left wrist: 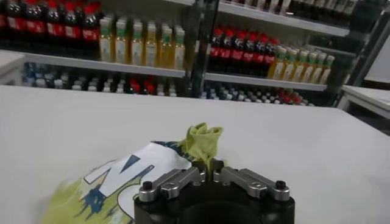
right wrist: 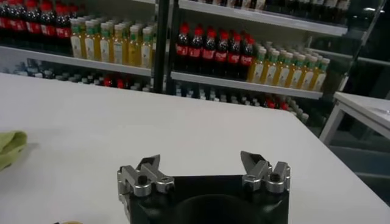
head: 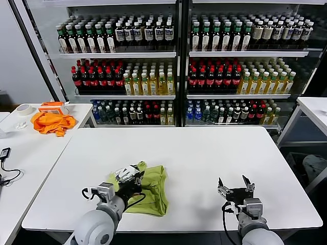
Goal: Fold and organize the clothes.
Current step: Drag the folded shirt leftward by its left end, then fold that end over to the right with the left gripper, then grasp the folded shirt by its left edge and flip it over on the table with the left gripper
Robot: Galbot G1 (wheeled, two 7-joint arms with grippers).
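On white table before drink shelves, left end effector clamped on green shirt, right end effector apart.

Inventory by count
One lime-green shirt, one orange cloth, one tape roll, two tools, three worktops.

The head camera looks forward and down from above the desk, taking in both arms and the drink shelves behind. Each wrist camera sits low just behind its own tool (very close, near desk height), facing those same shelves across the desk. All three views share desk and shelves.
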